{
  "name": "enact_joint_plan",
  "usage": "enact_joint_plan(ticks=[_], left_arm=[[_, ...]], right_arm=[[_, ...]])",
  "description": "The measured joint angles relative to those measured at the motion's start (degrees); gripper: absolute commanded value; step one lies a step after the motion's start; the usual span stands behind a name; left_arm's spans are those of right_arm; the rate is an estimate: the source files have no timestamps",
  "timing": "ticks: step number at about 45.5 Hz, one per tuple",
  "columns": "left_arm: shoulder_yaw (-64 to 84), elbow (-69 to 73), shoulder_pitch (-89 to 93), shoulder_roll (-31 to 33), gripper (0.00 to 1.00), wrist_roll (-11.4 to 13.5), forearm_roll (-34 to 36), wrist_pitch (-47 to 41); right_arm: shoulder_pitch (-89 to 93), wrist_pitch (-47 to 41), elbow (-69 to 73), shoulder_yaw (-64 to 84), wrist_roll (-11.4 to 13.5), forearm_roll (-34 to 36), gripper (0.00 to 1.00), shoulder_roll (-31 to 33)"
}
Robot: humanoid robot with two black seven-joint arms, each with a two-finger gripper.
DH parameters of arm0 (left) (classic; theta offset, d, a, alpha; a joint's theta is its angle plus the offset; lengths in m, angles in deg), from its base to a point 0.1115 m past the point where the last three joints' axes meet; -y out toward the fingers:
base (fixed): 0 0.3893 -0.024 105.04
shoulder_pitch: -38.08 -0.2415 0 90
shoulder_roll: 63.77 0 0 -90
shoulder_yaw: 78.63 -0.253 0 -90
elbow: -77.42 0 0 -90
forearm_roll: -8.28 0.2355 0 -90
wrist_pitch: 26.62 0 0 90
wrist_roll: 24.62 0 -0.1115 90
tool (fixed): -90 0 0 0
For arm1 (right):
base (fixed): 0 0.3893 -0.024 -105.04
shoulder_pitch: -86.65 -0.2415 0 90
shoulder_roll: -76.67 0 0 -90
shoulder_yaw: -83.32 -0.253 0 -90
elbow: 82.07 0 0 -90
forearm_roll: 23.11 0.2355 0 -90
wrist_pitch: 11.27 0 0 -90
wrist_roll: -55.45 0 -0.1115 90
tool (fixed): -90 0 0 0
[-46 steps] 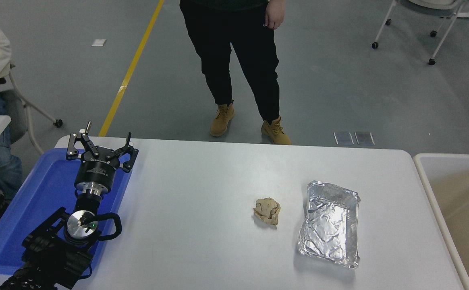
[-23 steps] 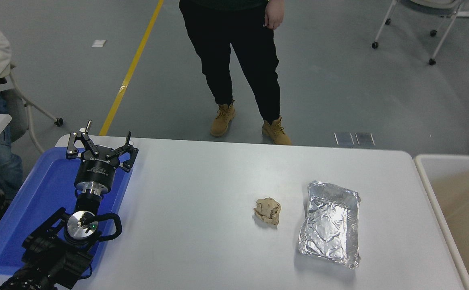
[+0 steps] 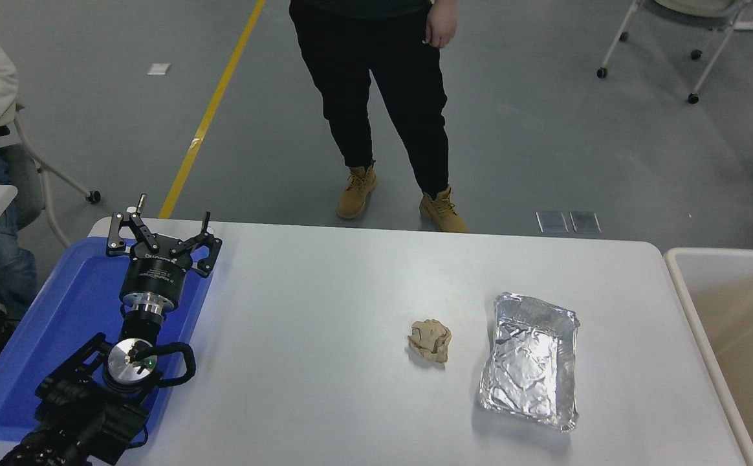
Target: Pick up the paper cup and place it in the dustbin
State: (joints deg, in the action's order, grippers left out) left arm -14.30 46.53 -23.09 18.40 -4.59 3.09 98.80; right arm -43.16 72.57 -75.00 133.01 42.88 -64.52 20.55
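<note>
Paper cup is nowhere in my head view: not on the white table (image 3: 325, 291), and not in the part of the dustbin (image 3: 677, 275) that shows at the right edge, whose beige inside looks bare as far as the frame reaches. My right arm is out of sight now, its gripper still closed and on its way down, so I judge the drop is likely yet to come and the cup is still in its grip. My left gripper (image 3: 160, 234) sits parked over the blue tray (image 3: 72, 304), its 2 fingers spread and holding nothing, unmoved over the last second. What remains on the table is 1 crumpled tan paper ball (image 3: 429, 339) and, just beside it, 1 silver foil tray (image 3: 532, 359). A person (image 3: 383, 84) stands at the far side.
</note>
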Motion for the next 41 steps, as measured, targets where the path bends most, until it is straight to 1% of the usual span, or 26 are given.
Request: enact_joint_plan(ticks=[16, 17, 18, 19, 20, 23, 41], left_arm=[[0.0, 0.02, 0.0, 0.01, 1.0, 0.0, 0.0, 0.0], [0.0, 0.02, 0.0, 0.01, 1.0, 0.0, 0.0, 0.0], [0.0, 0.02, 0.0, 0.01, 1.0, 0.0, 0.0, 0.0], [0.0, 0.02, 0.0, 0.01, 1.0, 0.0, 0.01, 0.0], [0.0, 0.02, 0.0, 0.01, 1.0, 0.0, 0.0, 0.0], [0.0, 0.02, 0.0, 0.01, 1.0, 0.0, 0.0, 0.0], [0.0, 0.02, 0.0, 0.01, 1.0, 0.0, 0.0, 0.0]], right_arm=[[3.69, 1.09, -1.8, -0.43, 1.14, 2.42, 0.0, -4.3], [3.77, 1.13, -1.86, -0.44, 1.17, 2.5, 0.1, -4.41], [3.84, 1.16, -1.89, -0.47, 1.2, 2.57, 0.4, -4.5], [3.93, 1.24, -1.92, -0.51, 1.23, 2.7, 0.74, -4.63], [3.99, 1.3, -1.95, -0.55, 1.24, 2.79, 0.92, -4.72], [4.15, 1.63, -2.03, -0.64, 1.29, 3.27, 1.0, -5.01], [4.34, 2.3, -2.2, -0.85, 1.2, 5.91, 1.0, -5.95]])
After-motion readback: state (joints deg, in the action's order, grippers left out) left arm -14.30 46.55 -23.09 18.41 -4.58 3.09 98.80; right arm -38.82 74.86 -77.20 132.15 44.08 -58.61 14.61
